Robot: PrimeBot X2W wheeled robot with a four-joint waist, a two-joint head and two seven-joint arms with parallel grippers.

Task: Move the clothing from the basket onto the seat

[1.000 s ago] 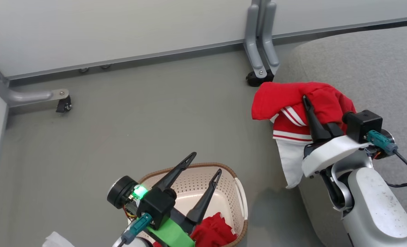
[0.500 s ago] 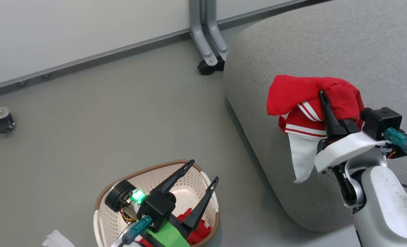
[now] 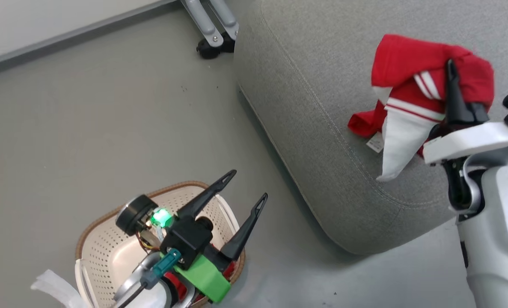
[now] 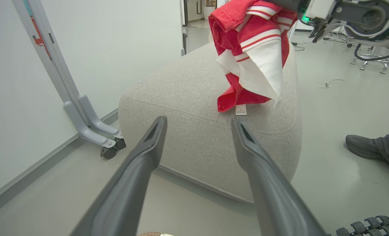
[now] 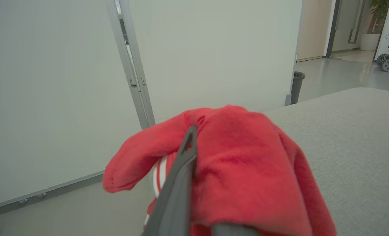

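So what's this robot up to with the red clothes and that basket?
It is moving laundry from the basket to the grey seat. Its right gripper is shut on a red garment with white stripes, held over the seat, the lower end seemingly touching it. Its left gripper hangs open above the basket, where a bit of red cloth shows beneath the arm. So one piece is almost delivered but not yet released.
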